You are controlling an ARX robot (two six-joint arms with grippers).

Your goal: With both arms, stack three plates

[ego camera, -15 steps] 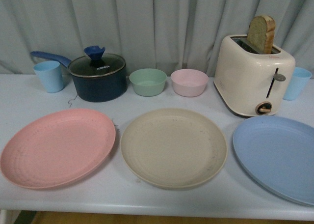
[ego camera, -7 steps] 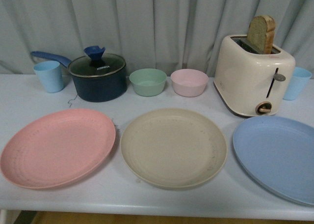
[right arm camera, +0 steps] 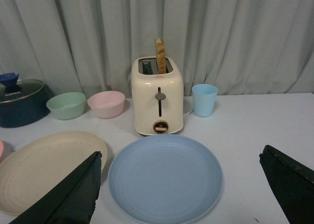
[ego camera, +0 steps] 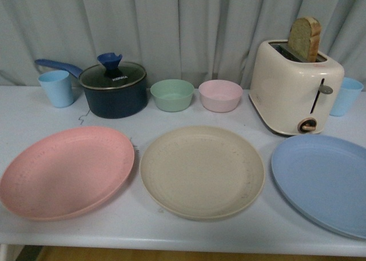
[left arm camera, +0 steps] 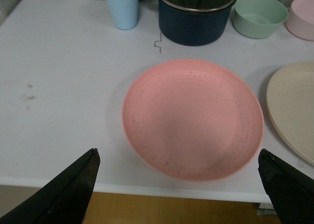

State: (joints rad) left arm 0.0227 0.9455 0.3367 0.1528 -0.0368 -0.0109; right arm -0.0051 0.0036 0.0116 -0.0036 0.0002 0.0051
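A pale white tabletop (ego camera: 28, 115) with a few faint scuff marks fills the front view. Behind it a grey-green pleated curtain (ego camera: 183, 26) hangs down to the table's rear edge, and a strip of wood-toned floor (left arm camera: 147, 209) shows below the front edge.

Three plates lie flat in a row near that front edge, none stacked. The round matte pink plate (ego camera: 67, 172) is on the left. The round matte beige plate (ego camera: 202, 171) sits just beside it in the middle. The round matte blue plate (ego camera: 323, 181) is on the right, partly cut off by the frame.

Behind them stand:
- a light blue plastic cup (ego camera: 56, 88)
- a dark blue pot with a glass lid (ego camera: 113, 92) (its handle reaches left behind the cup)
- a small green bowl (ego camera: 172, 95)
- a small pink bowl (ego camera: 220, 95)
- a cream toaster (ego camera: 294, 89) with a slice of bread (ego camera: 304, 39) upright in its slot
- a second light blue cup (ego camera: 345, 97) at the far right

The left gripper (left arm camera: 176, 155) hangs above the table, its black fingers (left arm camera: 73, 189) spread wide and holding nothing, with the pink plate showing between them. The right gripper (right arm camera: 180, 155) faces the blue plate, its fingers (right arm camera: 68, 199) likewise released and empty
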